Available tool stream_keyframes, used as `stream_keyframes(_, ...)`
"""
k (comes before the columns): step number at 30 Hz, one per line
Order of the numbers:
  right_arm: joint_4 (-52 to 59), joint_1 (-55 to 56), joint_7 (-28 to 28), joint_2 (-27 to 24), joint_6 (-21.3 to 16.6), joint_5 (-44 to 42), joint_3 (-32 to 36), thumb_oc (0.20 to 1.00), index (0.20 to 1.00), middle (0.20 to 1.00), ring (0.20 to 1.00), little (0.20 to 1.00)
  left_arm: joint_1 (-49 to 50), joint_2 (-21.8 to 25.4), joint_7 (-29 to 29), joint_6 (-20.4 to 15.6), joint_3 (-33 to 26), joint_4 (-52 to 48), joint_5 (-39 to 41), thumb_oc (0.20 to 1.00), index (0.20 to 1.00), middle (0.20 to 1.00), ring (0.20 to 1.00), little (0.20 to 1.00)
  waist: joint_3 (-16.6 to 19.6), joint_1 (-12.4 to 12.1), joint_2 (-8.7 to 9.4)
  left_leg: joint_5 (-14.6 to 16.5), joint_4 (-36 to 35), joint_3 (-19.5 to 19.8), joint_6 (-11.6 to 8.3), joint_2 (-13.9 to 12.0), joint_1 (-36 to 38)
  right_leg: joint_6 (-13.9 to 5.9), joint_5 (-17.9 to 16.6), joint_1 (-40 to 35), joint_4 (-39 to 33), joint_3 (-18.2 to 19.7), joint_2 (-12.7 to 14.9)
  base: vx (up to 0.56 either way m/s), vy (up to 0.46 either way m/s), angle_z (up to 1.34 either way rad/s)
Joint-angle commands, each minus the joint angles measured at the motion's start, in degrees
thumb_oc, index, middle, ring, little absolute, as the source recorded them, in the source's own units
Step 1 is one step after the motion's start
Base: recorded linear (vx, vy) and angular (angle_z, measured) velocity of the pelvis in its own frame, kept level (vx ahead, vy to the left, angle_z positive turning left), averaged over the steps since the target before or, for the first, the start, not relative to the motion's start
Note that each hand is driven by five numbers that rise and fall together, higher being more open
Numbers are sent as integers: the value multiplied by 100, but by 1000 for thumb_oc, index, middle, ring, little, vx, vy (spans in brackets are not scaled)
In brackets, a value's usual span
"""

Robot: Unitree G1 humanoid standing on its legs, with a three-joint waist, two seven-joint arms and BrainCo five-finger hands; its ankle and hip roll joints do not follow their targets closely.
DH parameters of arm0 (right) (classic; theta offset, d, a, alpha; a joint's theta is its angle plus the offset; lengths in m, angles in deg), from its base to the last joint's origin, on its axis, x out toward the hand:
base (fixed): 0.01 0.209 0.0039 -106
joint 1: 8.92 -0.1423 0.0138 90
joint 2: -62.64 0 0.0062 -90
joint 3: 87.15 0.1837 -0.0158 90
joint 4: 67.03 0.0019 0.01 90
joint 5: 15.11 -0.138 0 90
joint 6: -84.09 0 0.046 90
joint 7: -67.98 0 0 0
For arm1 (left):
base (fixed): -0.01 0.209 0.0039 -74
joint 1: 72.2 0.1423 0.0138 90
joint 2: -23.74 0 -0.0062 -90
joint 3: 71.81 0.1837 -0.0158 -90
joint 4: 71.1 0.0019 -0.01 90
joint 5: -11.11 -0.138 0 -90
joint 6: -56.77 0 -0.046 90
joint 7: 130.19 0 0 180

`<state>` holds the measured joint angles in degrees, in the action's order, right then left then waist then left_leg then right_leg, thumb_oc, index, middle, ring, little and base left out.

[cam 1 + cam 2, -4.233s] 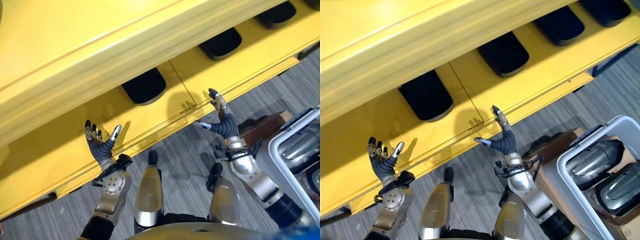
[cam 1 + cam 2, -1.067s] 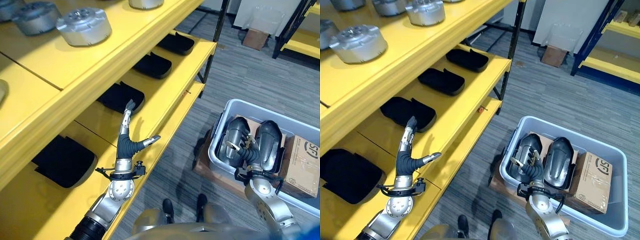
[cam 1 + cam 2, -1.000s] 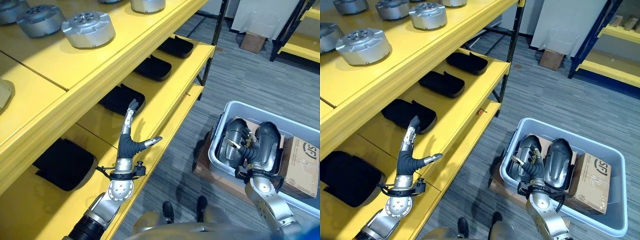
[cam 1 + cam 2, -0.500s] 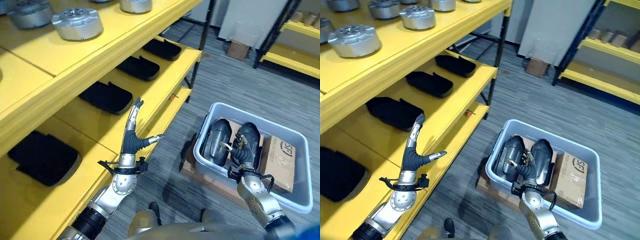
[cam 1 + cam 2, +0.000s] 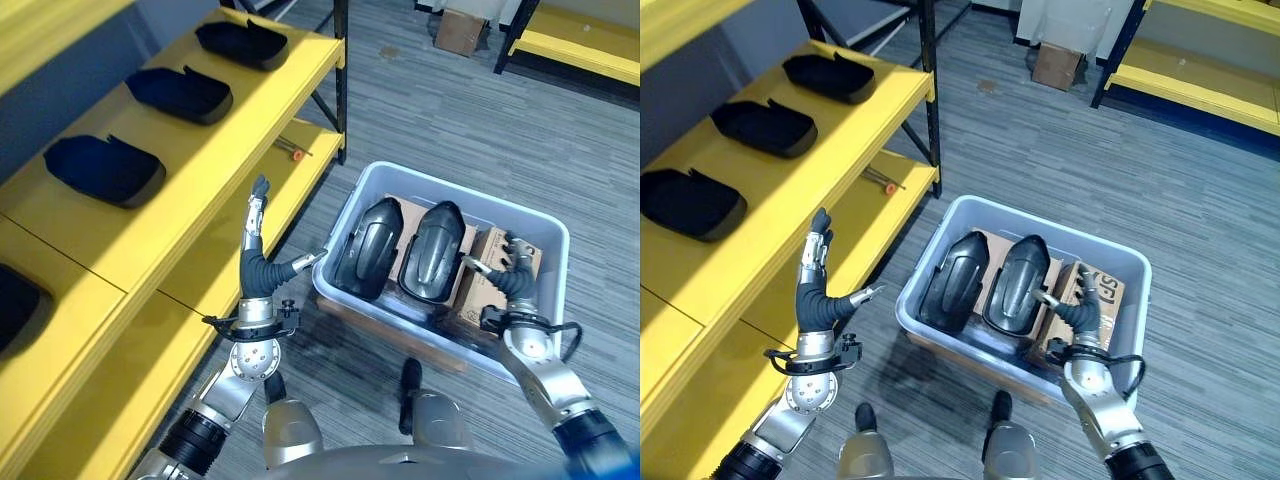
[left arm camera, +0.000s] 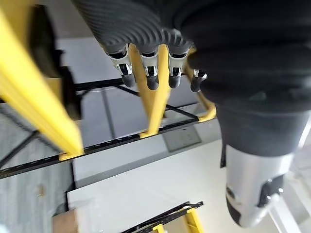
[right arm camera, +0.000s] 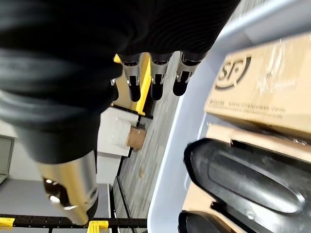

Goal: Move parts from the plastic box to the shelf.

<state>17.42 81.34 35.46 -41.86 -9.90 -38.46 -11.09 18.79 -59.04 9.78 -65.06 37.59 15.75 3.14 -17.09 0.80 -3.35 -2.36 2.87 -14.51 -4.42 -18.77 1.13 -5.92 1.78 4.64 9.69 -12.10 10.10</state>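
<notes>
A grey plastic box (image 5: 460,191) stands on brown cardboard and holds two dark curved parts (image 5: 365,250) (image 5: 432,252) side by side, plus a cardboard carton (image 5: 488,285). My right hand (image 5: 510,277) hovers open over the carton, just right of the second part, holding nothing. In the right wrist view its straight fingers (image 7: 158,82) point past the carton (image 7: 262,92) and a dark part (image 7: 252,179). My left hand (image 5: 262,270) is raised open and empty between the yellow shelf (image 5: 150,240) and the box's left wall.
Four black parts (image 5: 105,168) (image 5: 180,93) (image 5: 242,43) lie in a row on the yellow shelf. A small red tool (image 5: 290,150) rests on the lower shelf board. Another yellow rack (image 5: 585,45) and a brown carton (image 5: 460,25) stand far off.
The camera has swung down, so the box now sits mid-view. My right hand has shifted from above the dark parts to over the carton. The left hand stays raised and open.
</notes>
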Motion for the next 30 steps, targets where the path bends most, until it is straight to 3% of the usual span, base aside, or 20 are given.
stream_keyframes(1,454,-187,-176,363,-208,342,31,1000,1000,1000,1000,1000,153,476,89,-211,-193,-352,49,1000,1000,1000,1000,1000,233,-240,550,-15,452,-57,-27,378,-253,-185,-75,-592,30,-402,652,146,-28,2)
stream_keyframes(6,276,-474,-92,409,-487,179,207,1000,1000,1000,1000,1000,119,470,41,-245,-176,-306,-14,1000,1000,1000,1000,1000,155,-216,433,60,620,-42,-27,362,-327,-157,-59,-399,264,-345,676,87,-39,6)
stream_keyframes(8,110,-941,-120,400,-566,215,211,1000,1000,1000,1000,1000,-215,483,21,-148,20,-320,54,1000,1000,1000,1000,1000,-38,-225,355,78,688,-73,-39,360,-508,-205,-114,-190,301,-313,747,-116,0,-3)
stream_keyframes(14,-380,-2365,-21,413,-187,-4,320,1000,1000,1000,1000,1000,-879,505,-84,139,289,-429,200,1000,1000,1000,1000,1000,-564,-301,197,104,991,-45,-65,359,-1024,-235,-183,318,551,-287,916,-144,16,-4)
stream_keyframes(16,-553,-2956,-170,389,48,82,351,1000,1000,1000,1000,1000,-1067,494,-131,209,367,-456,176,1000,1000,1000,1000,1000,-776,-345,130,123,1148,0,-68,372,-1239,-208,-172,537,732,-259,965,-141,37,3)
stream_keyframes(20,-818,-3491,-438,316,101,21,469,1000,1000,1000,1000,1000,-1238,463,-272,282,433,-437,300,1000,1000,1000,1000,1000,-1043,-382,46,195,1353,34,-54,428,-1473,-200,-126,822,990,-213,1023,-101,52,6)
stream_keyframes(25,-1066,-3995,-737,384,259,163,585,1000,1000,1000,1000,1000,-1362,356,-331,334,517,-471,255,1000,1000,1000,1000,1000,-1271,-371,-87,241,1450,54,-19,551,-1691,-192,-110,1177,1223,-99,1084,-57,83,2)
stream_keyframes(30,-1268,-4187,-1001,379,347,346,591,1000,1000,1000,1000,1000,-1349,333,-437,309,554,-518,219,1000,1000,1000,1000,1000,-1271,-392,-153,272,1524,42,23,628,-1983,-196,-117,1558,1365,-11,1142,-43,59,2)
